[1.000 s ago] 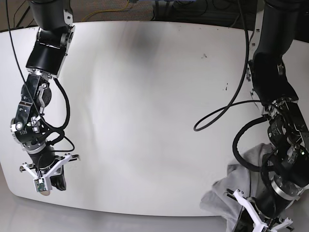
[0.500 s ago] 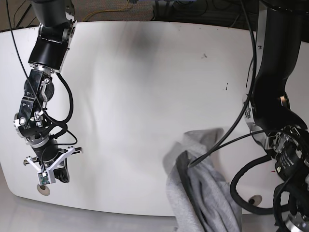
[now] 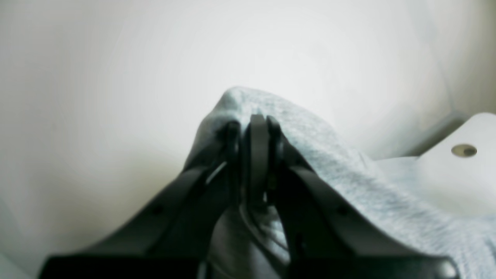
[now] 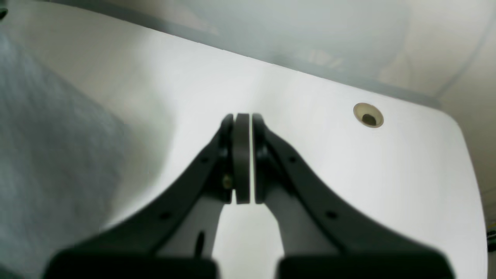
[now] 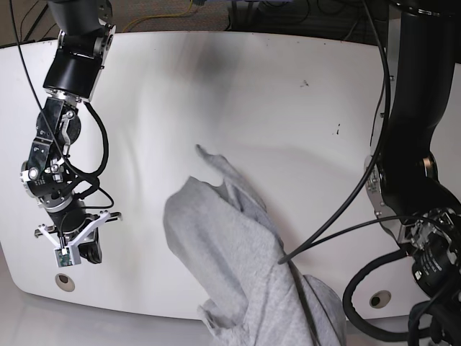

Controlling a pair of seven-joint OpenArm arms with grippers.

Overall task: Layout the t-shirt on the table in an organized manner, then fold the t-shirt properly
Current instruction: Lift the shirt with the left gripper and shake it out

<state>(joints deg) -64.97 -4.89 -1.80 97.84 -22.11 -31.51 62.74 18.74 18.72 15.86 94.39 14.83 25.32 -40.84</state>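
The left jaws [image 3: 251,128] pinch a fold of the grey t-shirt [image 5: 238,267], lifted above the white bench [image 5: 216,108]. The right jaws [image 4: 243,128] are pressed together, empty, with the shirt off to their side.

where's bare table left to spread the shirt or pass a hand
The far half of the table is bare, from the back edge down to the t-shirt. A bare strip also lies between the right gripper and the shirt. The near right corner is crowded with cloth, cables and the left arm.
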